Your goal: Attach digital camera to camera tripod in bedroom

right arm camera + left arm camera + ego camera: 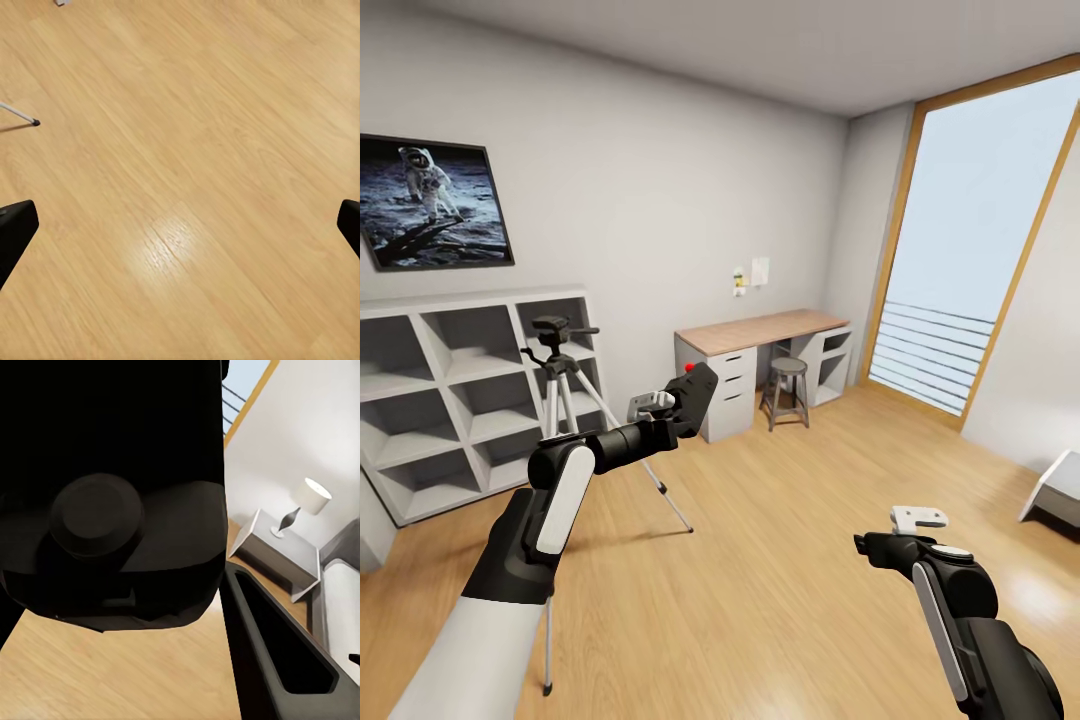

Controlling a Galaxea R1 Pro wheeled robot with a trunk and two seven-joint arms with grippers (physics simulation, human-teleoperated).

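Black digital camera (695, 392) clamped in left gripper (682, 398), raised just right of camera tripod (565, 385) head, near shelves (460, 390). Right gripper (180, 225) spread wide, empty, over bare wood floor (780, 560); open room right.

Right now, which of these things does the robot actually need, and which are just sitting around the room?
Needed:
digital camera, held in the left claw
camera tripod, standing by the shelves

Just around:
cube shelves
desk
stool
moon poster
lamp on a bedside table
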